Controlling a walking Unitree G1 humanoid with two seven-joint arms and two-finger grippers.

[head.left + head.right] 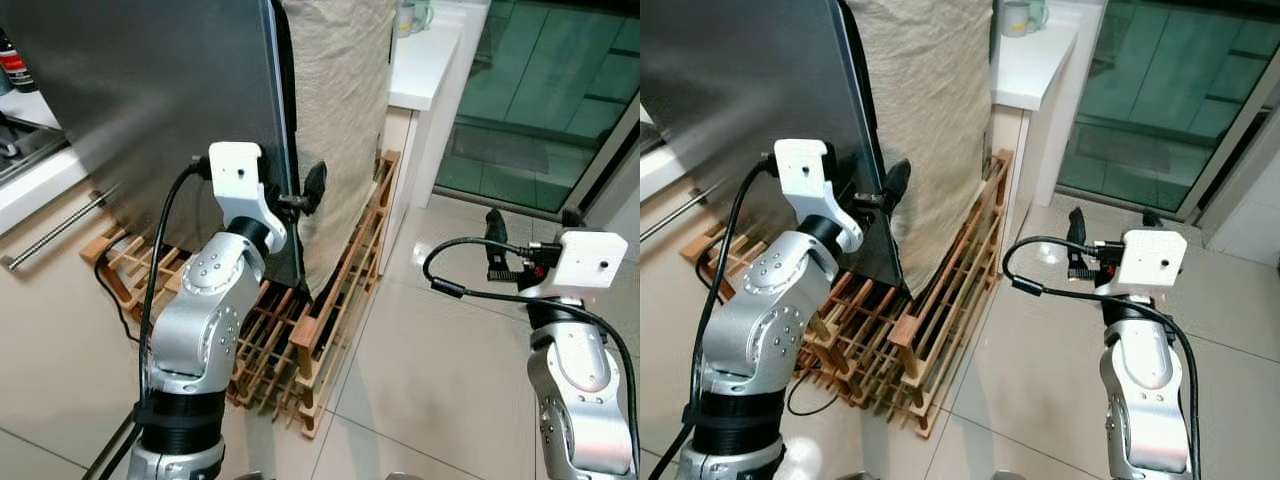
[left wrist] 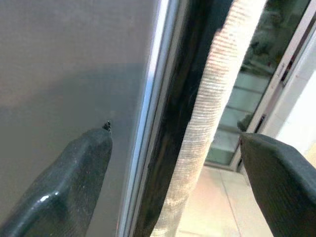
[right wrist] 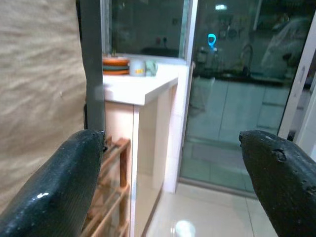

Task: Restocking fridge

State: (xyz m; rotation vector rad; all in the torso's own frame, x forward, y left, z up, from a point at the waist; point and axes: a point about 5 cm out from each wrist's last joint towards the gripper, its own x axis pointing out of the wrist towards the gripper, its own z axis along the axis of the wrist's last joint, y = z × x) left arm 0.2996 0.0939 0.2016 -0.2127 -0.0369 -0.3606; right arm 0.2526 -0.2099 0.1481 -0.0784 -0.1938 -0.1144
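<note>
The fridge's dark grey steel door (image 1: pixel 150 100) fills the upper left, and its long edge (image 2: pixel 153 123) runs down the middle. My left gripper (image 1: pixel 300 200) is raised at that edge and open. One finger (image 2: pixel 74 177) lies against the door's face, the other (image 2: pixel 281 182) is out beyond the edge, so the jaws straddle it. A beige cloth (image 1: pixel 340 120) hangs over the fridge's side just behind the edge. My right gripper (image 1: pixel 1112 225) hovers open and empty over the tiled floor, to the right of the fridge.
A slatted wooden rack (image 1: pixel 330 310) lies on the floor under and beside the fridge. A white counter (image 1: pixel 425 65) with a mug (image 1: pixel 412 15) stands behind, next to a glass sliding door (image 1: pixel 540 100). A drawer handle (image 1: pixel 55 235) sticks out at the left.
</note>
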